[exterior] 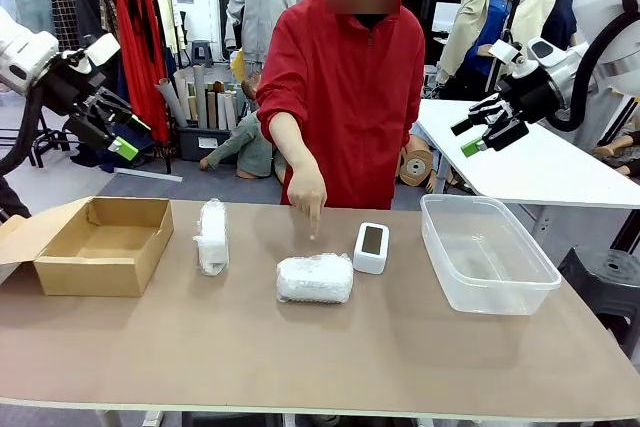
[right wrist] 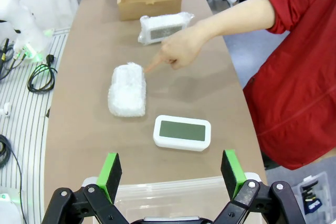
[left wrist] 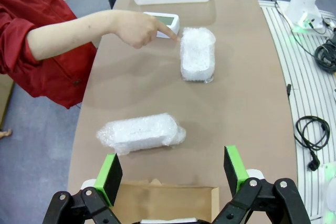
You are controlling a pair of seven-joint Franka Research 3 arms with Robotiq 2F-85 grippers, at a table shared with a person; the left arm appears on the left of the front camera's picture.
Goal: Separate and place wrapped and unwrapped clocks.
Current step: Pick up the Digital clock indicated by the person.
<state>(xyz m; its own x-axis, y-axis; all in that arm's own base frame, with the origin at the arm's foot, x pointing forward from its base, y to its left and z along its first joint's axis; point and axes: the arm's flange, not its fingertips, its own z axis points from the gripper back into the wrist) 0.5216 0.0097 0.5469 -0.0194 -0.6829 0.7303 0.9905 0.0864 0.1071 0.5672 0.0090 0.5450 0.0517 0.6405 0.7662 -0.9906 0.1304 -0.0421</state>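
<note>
The near half of the desk [exterior: 330,367] is bare up to its front edge. At centre lies the first wrapped clock [exterior: 315,279]. The second wrapped clock [exterior: 211,235] is at its 10 o'clock and the bare clock [exterior: 371,247] at 2, all apart. The cardboard box [exterior: 100,242] sits at 9, the clear tub [exterior: 485,247] at 3. The person's hand [exterior: 307,192] points at the first wrapped clock. In the left wrist view it covers part of the bare clock, whose grey screen the right wrist view shows whole. Left claw [exterior: 130,137] and right claw [exterior: 466,137] hang above the desk's ends, fingers apart, holding nothing.
</note>
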